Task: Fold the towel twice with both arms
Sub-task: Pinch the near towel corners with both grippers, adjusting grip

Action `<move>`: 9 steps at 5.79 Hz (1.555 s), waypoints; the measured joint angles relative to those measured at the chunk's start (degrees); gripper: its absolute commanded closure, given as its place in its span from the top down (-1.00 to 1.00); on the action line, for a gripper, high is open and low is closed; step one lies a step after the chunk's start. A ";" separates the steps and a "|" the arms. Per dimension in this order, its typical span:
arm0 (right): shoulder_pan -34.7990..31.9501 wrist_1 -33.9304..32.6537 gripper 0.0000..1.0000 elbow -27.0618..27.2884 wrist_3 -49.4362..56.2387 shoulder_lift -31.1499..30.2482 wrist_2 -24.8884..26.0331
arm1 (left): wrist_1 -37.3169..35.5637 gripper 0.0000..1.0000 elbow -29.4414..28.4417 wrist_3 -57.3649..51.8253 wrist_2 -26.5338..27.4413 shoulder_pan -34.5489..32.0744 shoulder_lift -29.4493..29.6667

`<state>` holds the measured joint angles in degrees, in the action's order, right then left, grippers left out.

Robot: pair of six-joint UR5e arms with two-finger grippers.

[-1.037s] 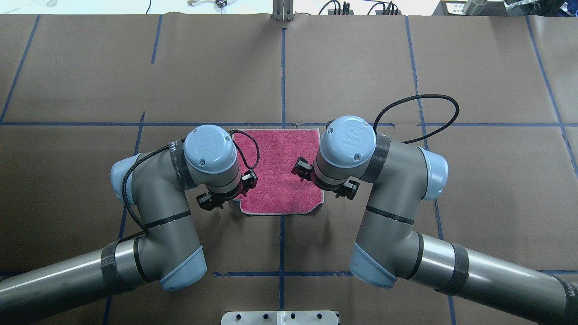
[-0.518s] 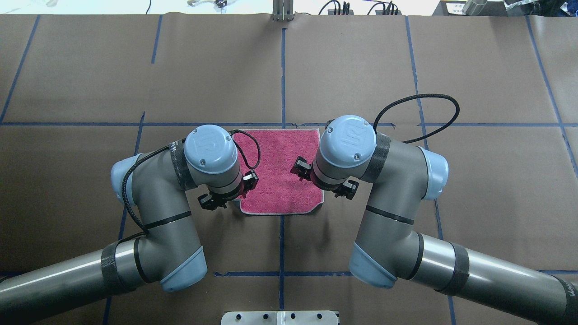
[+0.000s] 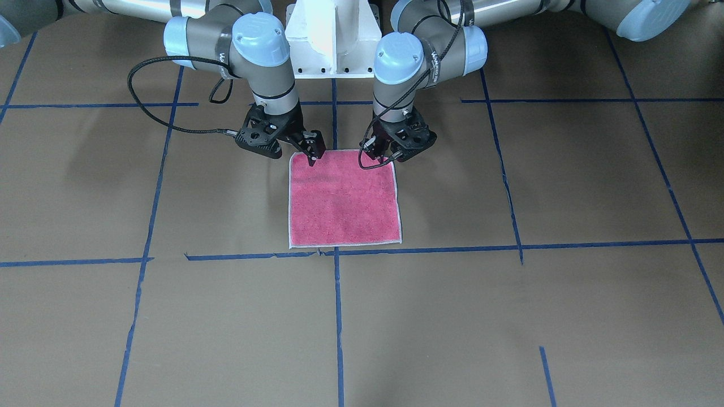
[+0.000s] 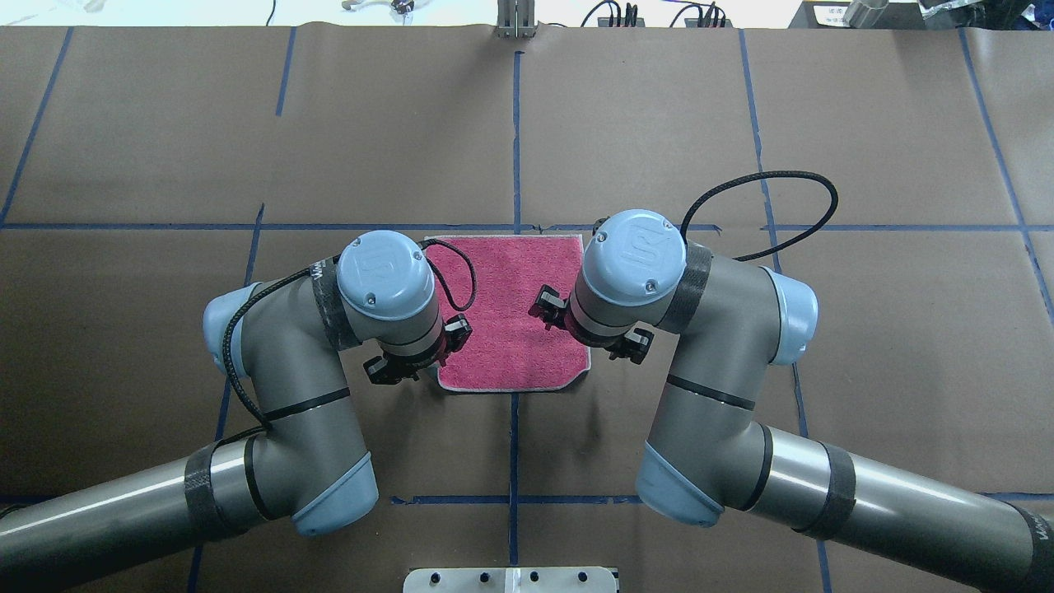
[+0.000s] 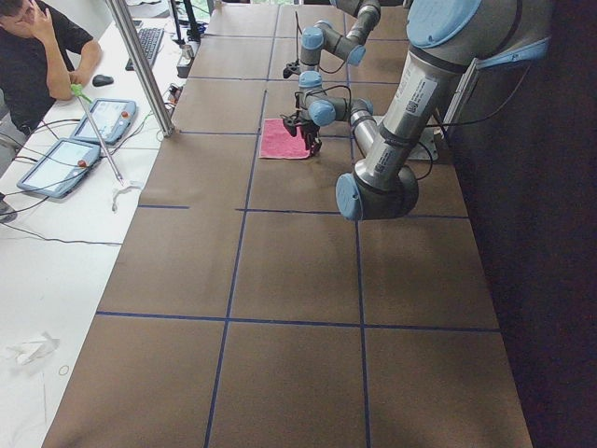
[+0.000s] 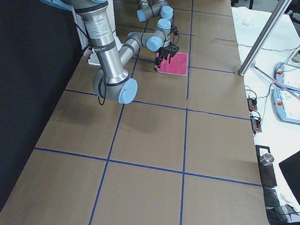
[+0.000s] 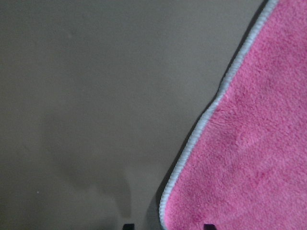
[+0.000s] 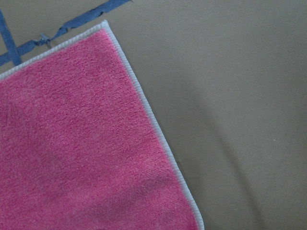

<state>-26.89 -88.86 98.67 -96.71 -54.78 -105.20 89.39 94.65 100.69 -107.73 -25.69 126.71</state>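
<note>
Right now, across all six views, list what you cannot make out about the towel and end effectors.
- Towel underside: face down on the table in every view.
- Right end effector: fingers outside the right wrist view, under the wrist joint overhead.
- Left end effector: left wrist view's bottom edge cuts off all but its fingertips.
- Side views: both too small.

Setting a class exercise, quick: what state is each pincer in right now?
Left pincer: open, straddling the towel edge, holding nothing.
Right pincer: open, holding nothing.
</note>
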 measured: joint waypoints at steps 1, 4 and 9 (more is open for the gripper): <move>0.00 0.00 1.00 0.02 -0.04 0.01 0.00 | -0.03 -0.33 -0.02 0.08 0.04 0.34 -0.03; 0.00 -0.02 1.00 0.67 -0.06 0.11 0.00 | -0.09 -0.95 0.04 0.18 0.09 0.49 -0.05; 0.80 -0.03 1.00 -0.70 -1.41 -0.83 -0.04 | -0.18 -0.97 0.44 0.12 0.34 0.46 0.03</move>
<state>-26.09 -88.88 97.97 -98.12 -55.61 -105.25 89.21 95.09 100.81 -107.39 -25.22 126.74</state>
